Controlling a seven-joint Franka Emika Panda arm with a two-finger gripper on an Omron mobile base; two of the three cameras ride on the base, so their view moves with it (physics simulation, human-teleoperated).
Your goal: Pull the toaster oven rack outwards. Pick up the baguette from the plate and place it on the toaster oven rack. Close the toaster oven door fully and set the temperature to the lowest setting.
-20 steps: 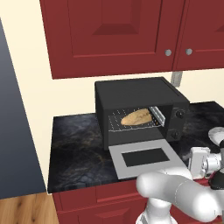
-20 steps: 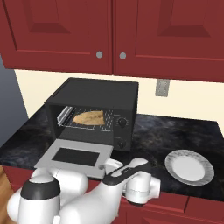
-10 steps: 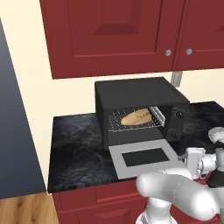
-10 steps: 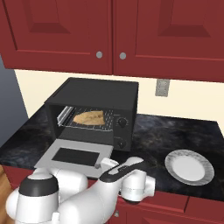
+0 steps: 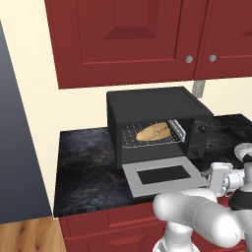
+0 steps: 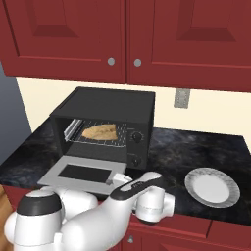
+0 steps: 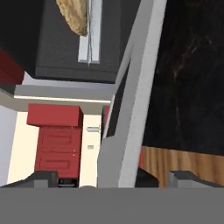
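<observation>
I can read no writing or brand on the toaster oven (image 5: 147,106), and its two black knobs (image 5: 202,127) carry marks too small for me to make out. The baguette (image 5: 154,132) lies on the toaster oven rack (image 5: 133,140) inside the cavity, its long axis running side to side across the opening, parallel to the front. The toaster oven door (image 5: 165,175) is folded down flat, sticking out past the front edge of the dark counter (image 5: 83,172) toward me. My gripper (image 7: 113,177) sits low at the door's right front corner, fingers spread wide with the door's edge between them; I cannot tell whether either tip touches it. The white plate (image 6: 212,187) sits on the counter to the right, well apart from the oven. The red cabinets (image 5: 128,34) hang above the oven with a gap over its top.
</observation>
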